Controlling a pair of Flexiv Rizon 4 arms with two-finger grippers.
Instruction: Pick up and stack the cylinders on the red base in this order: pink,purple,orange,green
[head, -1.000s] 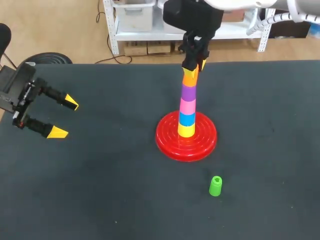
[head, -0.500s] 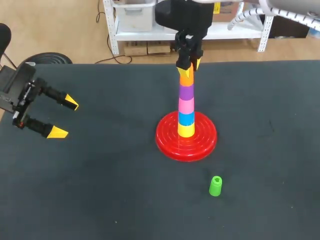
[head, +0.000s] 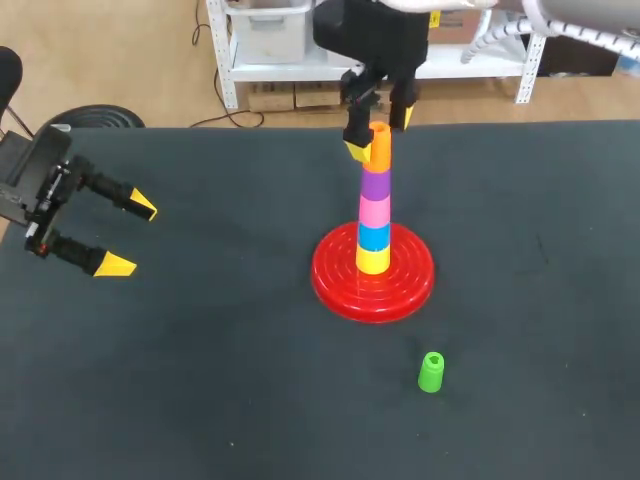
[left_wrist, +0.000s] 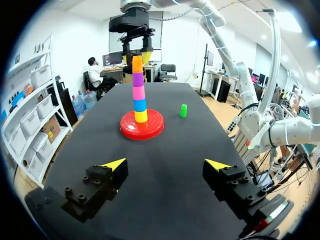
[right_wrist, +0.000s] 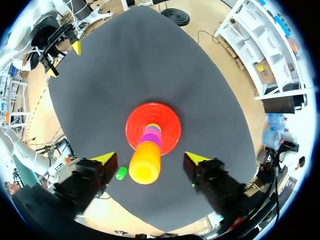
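Right pincer (right_wrist: 149, 158) stands wide around the orange plastic cylinder (head: 378, 147); lift straight up, brushing nothing, then fetch the small green cylinder (head: 431, 371).

Noted a dark grey matte table (head: 180, 380), flecked with a few pale specks. Found a yellow cylinder (head: 373, 261) with a blue cylinder (head: 374, 237) resting directly on top, both upright.

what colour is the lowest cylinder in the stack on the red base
The lowest plastic cylinder is yellow, clearest in the head view.
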